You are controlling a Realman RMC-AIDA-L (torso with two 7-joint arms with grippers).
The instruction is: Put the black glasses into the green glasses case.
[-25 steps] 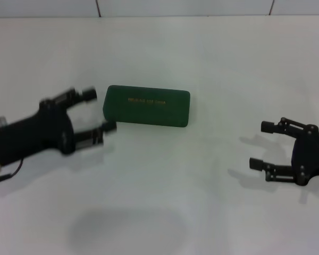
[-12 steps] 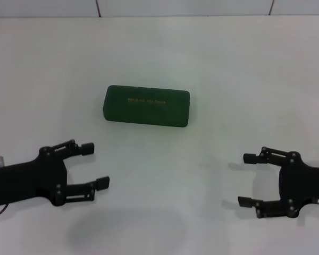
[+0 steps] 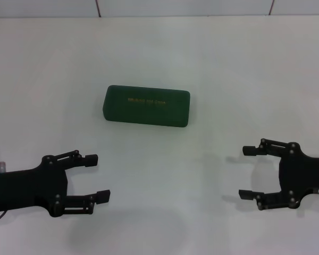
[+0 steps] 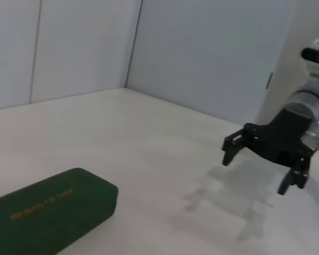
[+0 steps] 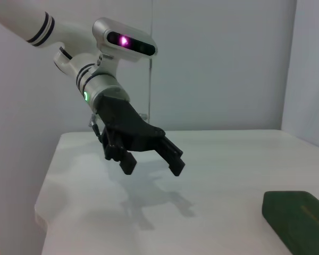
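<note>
Case point(image 3: 146, 105) lies shut, lid up w/ gold lettering, mid-table point(image 3: 244, 69), well apart from both grippers. Glasses not in view anywhere; prob. inside the shut case, can't tell. Case looks rigid, light, smooth-shelled: likely slick, so best pinched across the short sides, or lid lifted at the long front edge. Left gripper point(image 3: 94, 177) low on the near left, fingers apart, holding nothing, touching nothing. Right gripper point(image 3: 248, 172) near right, likewise spread wide & empty.
</note>
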